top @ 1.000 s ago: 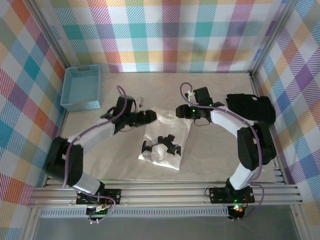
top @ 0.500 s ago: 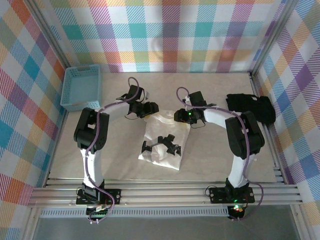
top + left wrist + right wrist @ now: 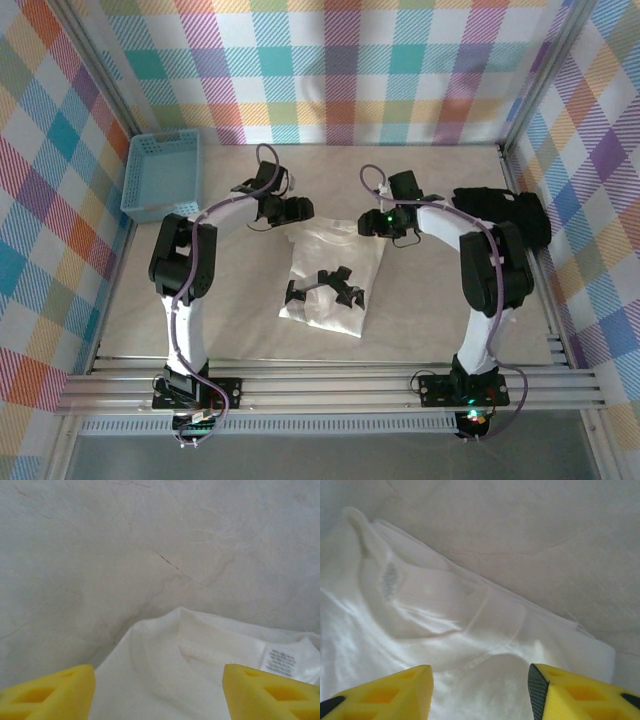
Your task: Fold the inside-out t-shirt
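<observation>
The left tool (image 3: 159, 692) holds its yellow fingers (image 3: 50, 692) apart over the white t-shirt (image 3: 200, 690), whose collar (image 3: 165, 635) and label (image 3: 282, 662) lie on the table (image 3: 150, 530).

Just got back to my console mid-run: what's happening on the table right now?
Two arms are working on the white t-shirt, which lies in a loose rectangle in the middle. Both the left gripper and right gripper hover open at its far, collar end, holding nothing. The collar tag faces up. A blue basket sits far left, a black folded garment far right.
</observation>
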